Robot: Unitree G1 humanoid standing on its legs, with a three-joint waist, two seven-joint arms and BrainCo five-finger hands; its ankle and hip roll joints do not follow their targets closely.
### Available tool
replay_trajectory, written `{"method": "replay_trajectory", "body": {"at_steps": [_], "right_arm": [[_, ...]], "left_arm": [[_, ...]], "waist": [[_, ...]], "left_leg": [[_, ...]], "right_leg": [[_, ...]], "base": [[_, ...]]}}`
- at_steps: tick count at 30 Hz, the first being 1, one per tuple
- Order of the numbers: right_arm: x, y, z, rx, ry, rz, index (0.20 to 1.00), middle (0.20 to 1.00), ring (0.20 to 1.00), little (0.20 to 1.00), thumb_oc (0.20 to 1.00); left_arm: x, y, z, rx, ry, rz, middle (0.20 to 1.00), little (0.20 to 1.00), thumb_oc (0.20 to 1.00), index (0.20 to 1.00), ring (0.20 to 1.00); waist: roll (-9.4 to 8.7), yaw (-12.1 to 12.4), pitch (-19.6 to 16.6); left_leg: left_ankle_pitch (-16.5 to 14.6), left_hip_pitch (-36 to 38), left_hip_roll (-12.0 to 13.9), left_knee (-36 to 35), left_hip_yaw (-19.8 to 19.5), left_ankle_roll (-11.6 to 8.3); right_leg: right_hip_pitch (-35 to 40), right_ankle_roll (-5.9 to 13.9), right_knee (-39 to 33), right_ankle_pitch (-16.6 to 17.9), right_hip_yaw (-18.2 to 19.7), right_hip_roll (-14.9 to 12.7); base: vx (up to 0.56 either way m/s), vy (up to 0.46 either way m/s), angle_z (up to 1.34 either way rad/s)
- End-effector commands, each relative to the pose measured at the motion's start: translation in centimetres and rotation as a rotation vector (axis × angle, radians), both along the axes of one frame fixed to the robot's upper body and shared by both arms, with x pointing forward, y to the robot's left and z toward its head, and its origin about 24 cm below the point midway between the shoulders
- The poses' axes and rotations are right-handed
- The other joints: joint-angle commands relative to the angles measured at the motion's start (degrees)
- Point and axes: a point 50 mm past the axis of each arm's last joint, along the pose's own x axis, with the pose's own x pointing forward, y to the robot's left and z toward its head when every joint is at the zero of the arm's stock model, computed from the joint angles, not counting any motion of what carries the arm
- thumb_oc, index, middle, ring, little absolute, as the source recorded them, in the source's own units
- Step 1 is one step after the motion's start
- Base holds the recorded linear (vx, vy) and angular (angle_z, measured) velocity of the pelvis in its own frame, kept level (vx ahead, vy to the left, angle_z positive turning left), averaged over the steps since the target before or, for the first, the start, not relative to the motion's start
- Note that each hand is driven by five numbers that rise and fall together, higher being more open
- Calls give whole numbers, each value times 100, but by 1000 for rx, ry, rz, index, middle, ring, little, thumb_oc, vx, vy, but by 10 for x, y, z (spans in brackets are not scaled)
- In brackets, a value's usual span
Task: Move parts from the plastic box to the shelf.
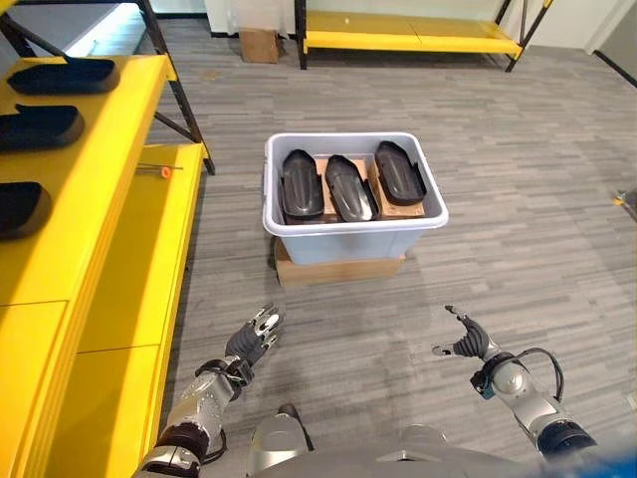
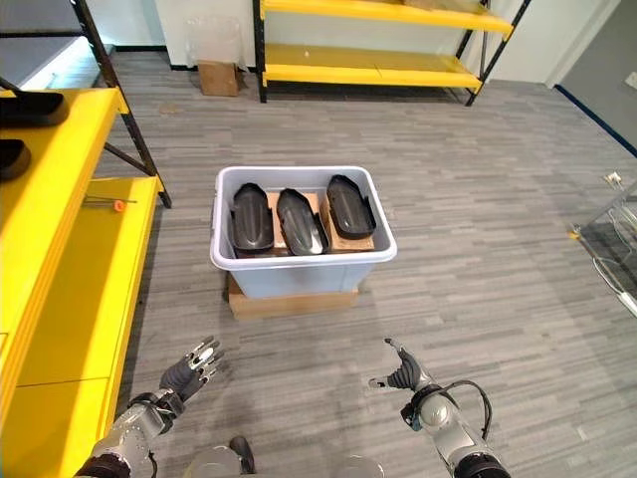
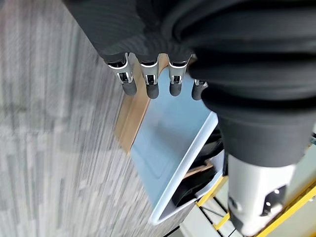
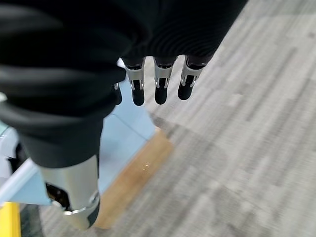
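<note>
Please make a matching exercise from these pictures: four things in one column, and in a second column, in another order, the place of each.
Things:
1. plastic box
2. black parts
3. cardboard box
4. orange-tipped tool

Places:
A. on the lower yellow shelf
B. on a flat cardboard base
C. side by side inside the plastic box
D. on the floor by the far rack

Pairs: 1-B, 2-C, 3-D, 4-A

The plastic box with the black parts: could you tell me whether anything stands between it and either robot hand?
Nothing visible does. Bare floor lies between the plastic box and the left robot hand and right robot hand, both open.
</note>
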Motion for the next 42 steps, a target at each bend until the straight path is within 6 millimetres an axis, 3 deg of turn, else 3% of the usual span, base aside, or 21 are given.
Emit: {"method": "replay_trajectory", "body": {"at_steps": [1,2,4,5,7,9,11,15,20,26,27,29,30,31,32,33,34,35,36,37,42], "right_arm": [[16,-7,12,-50,-73,-5,1000,1000,1000,1000,1000],[18,-5,14,-48,-88,10,1000,1000,1000,1000,1000],[21,-3,17,-39,-109,26,1000,1000,1000,1000,1000],[19,-6,18,-36,-116,22,1000,1000,1000,1000,1000],[7,-11,11,-15,-100,-23,1000,1000,1000,1000,1000],[2,-11,8,-6,-92,-38,1000,1000,1000,1000,1000],[-5,-11,2,6,-65,-57,1000,1000,1000,1000,1000],[-16,-15,-6,8,-23,-89,1000,1000,1000,1000,1000],[-26,-28,-16,-8,84,-183,1000,1000,1000,1000,1000],[-27,-37,-20,-17,115,-185,1000,1000,1000,1000,1000],[-26,-38,-19,-23,117,-172,1000,1000,1000,1000,1000],[-24,-40,-17,-29,122,-158,1000,1000,1000,1000,1000],[-22,-42,-15,-34,110,-161,1000,1000,1000,1000,1000],[-18,-44,-10,-31,80,-156,1000,1000,1000,1000,1000],[-16,-44,-9,-32,67,-147,1000,1000,1000,1000,1000],[-12,-41,-5,-23,46,-130,1000,1000,1000,1000,1000],[-11,-38,-4,-7,41,-117,1000,1000,1000,1000,1000],[-11,-32,-3,34,43,-76,1000,1000,1000,1000,1000],[-12,-32,0,31,35,-67,1000,1000,1000,1000,1000],[-11,-37,3,40,27,-91,1000,1000,1000,1000,1000],[-14,-35,-1,65,-6,-170,1000,1000,1000,1000,1000]], "left_arm": [[-1,-17,-1,-5,-23,-60,1000,1000,1000,1000,1000],[-1,-18,-1,-10,-25,-47,1000,1000,1000,1000,1000],[2,-17,0,-15,-36,-28,1000,1000,1000,1000,1000],[3,-16,1,-14,-40,-18,1000,1000,1000,1000,1000],[-1,-15,0,15,-37,-36,1000,1000,1000,1000,1000],[-4,-15,-2,29,-39,-52,1000,1000,1000,1000,1000],[-13,-14,-5,60,-47,-105,1000,1000,1000,1000,1000],[-20,-18,-7,72,-36,-145,1000,1000,1000,1000,1000],[-31,-13,-13,70,21,-123,1000,1000,1000,1000,1000],[-36,-23,-16,4,9,-121,1000,1000,1000,1000,1000],[-35,-24,-15,-9,1,-108,1000,1000,1000,1000,1000],[-32,-24,-13,-19,-8,-86,1000,1000,1000,1000,1000],[-26,-27,-11,-28,-19,-88,1000,1000,1000,1000,1000],[-17,-30,-6,-35,-52,-94,1000,1000,1000,1000,1000],[-15,-31,-4,-33,-58,-95,1000,1000,1000,1000,1000],[-14,-30,-4,13,-46,-106,1000,1000,1000,1000,1000],[-13,-31,-5,25,-34,-104,1000,1000,1000,1000,1000],[-17,-31,-9,4,-2,-69,1000,1000,1000,1000,1000],[-19,-33,-11,-8,12,-53,1000,1000,1000,1000,1000],[-19,-34,-12,-21,13,-32,1000,1000,1000,1000,1000],[-30,-22,-19,7,63,-1,1000,1000,1000,1000,1000]], "waist": [[250,110,-206],[293,63,-152],[334,15,-48],[297,-13,18],[73,-178,215],[74,-201,270],[122,-150,323],[69,-82,300],[-15,23,183],[73,-51,-62],[99,-82,-115],[189,-138,-244],[226,-91,-217],[223,-82,-122],[254,-115,-92],[367,-235,-76],[351,-288,-73],[413,-316,-80],[457,-293,-32],[508,-294,41],[595,-295,147]], "left_leg": [[91,-600,-120,-105,-583,281],[112,-500,-82,-175,-635,210],[54,-345,-56,-238,-698,121],[-21,-203,-19,-244,-716,36],[-455,65,27,-83,-848,-22],[-552,104,129,-4,-875,-52],[-783,185,298,174,-842,-121],[-791,179,282,361,-854,-182],[-824,101,443,919,-727,-280],[-1205,371,700,1495,-553,-436],[-1162,392,740,1664,-523,-483],[-672,298,1044,2301,-341,-741],[-415,-133,1075,2847,-477,-823],[-187,-496,939,2784,-577,-749],[-182,-420,934,2440,-526,-731],[-211,-96,1014,1438,-412,-780],[43,-4,1019,742,-309,-763],[444,62,1219,10,-360,-931],[886,-146,1527,-168,-465,-1093],[1011,-360,1710,-113,-488,-1126],[707,-400,1370,109,-669,-913]], "right_leg": [[-509,-148,793,-535,-548,1217],[-696,-233,561,-697,-562,1346],[-970,-283,40,-687,-756,1235],[-1062,-304,-795,-381,-951,951],[-1515,-78,-2067,757,-624,354],[-1686,-40,-2323,844,-549,205],[-1597,65,-2599,872,-715,49],[-1163,88,-2746,882,-941,89],[-758,-95,-2629,418,-1369,210],[-621,-330,-2495,20,-1326,526],[-599,-420,-2525,-49,-1297,640],[-403,-723,-2716,-312,-1338,1016],[-208,-869,-2842,-438,-1312,1195],[-184,-964,-2888,-452,-1232,1230],[-208,-932,-2836,-474,-1209,1227],[-214,-790,-2682,-570,-1185,1229],[-258,-798,-2679,-475,-1214,1148],[-138,-720,-2750,-492,-1172,1097],[97,-721,-2905,-534,-1058,1055],[213,-729,-2894,-637,-1040,938],[-50,-613,-2158,-897,-912,708]], "base": [[95,108,4],[85,47,-1],[141,-9,-21],[312,-162,-23],[386,-272,15],[280,-200,39],[398,-221,39],[405,-218,19],[407,-231,-9],[372,-159,0],[387,-247,-28],[380,-319,-45],[216,-252,-47],[159,-129,-31],[198,132,-35],[170,259,-50],[248,413,-73],[191,427,-100],[274,537,-88],[226,571,-72],[174,487,-10]]}}
